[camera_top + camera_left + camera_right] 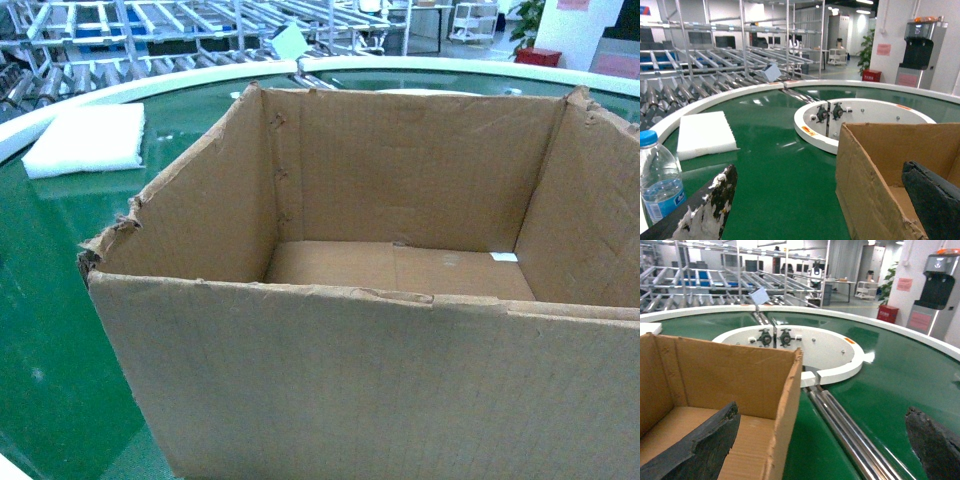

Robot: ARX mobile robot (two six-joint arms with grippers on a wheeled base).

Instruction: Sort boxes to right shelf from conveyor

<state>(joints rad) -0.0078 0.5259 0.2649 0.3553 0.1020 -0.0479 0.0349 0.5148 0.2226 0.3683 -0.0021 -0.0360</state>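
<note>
The brown, ragged-edged, flapless box (400, 380) sits open on the green conveyor (50, 330), both hands spread apart.

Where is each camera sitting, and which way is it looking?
Head: high on the robot, looking down into the open cardboard box on the green conveyor; no robot parts show.
Left wrist: low, at the box's left wall, facing across the belt; dark left tool fingers straddle that wall, with a water bottle and a white foam pad nearby.
Right wrist: low, at the box's right wall; right tool fingers straddle it.
Shared: all three show the box and belt.
</note>
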